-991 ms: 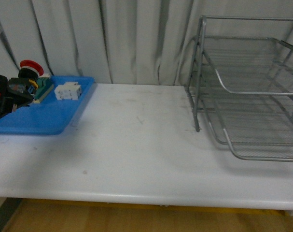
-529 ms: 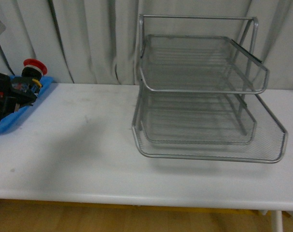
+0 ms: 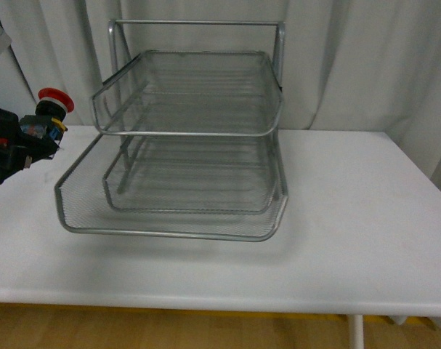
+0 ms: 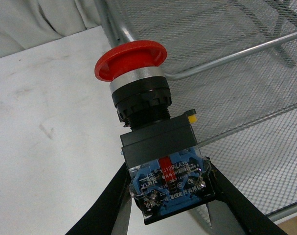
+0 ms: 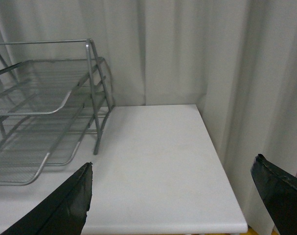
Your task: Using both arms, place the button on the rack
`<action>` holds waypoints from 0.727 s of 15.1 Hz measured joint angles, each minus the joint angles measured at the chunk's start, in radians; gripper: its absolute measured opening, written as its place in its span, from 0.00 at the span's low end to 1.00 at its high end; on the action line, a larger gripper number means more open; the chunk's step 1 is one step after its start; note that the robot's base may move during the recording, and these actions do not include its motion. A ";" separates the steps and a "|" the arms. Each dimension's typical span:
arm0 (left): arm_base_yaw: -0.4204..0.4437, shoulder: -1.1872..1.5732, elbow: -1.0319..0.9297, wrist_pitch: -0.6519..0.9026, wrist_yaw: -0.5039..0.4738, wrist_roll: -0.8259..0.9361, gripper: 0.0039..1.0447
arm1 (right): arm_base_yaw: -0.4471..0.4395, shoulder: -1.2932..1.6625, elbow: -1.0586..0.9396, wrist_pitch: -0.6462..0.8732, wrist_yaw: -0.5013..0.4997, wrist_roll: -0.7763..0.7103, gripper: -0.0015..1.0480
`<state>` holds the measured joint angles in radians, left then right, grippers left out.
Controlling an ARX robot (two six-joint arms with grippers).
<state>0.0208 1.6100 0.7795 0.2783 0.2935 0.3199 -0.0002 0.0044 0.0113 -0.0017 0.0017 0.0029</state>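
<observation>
The button (image 4: 153, 147), with its red mushroom cap and blue-and-black body, is held above the table just left of the rack; my left gripper (image 4: 169, 205) is shut on its blue base. In the front view the button (image 3: 49, 116) and the left gripper (image 3: 20, 142) show at the far left edge. The silver three-tier wire rack (image 3: 184, 131) stands on the white table, left of centre. My right gripper (image 5: 172, 191) is open and holds nothing, over the table's right end, with the rack (image 5: 40, 112) off to one side.
The white table (image 3: 351, 218) stretches right of the rack to an edge near grey curtains (image 3: 365, 65). The table's right end and corner (image 5: 226, 215) show in the right wrist view, with a drop beyond.
The front view has swung right: the blue tray has left the picture and the rack has shifted from the right side to left of centre. The left gripper keeps hold of the button.
</observation>
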 joint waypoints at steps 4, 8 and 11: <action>-0.051 -0.021 0.005 -0.017 -0.020 -0.012 0.35 | 0.000 0.000 0.000 -0.002 0.002 0.000 0.94; -0.205 0.029 0.095 -0.045 -0.068 -0.025 0.35 | 0.000 0.000 0.000 -0.002 0.001 0.000 0.94; -0.310 0.083 0.118 -0.086 -0.106 -0.023 0.35 | 0.000 0.000 0.000 -0.002 0.001 0.000 0.94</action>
<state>-0.2893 1.6932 0.8974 0.1921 0.1871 0.2966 -0.0002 0.0044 0.0116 -0.0036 0.0029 0.0029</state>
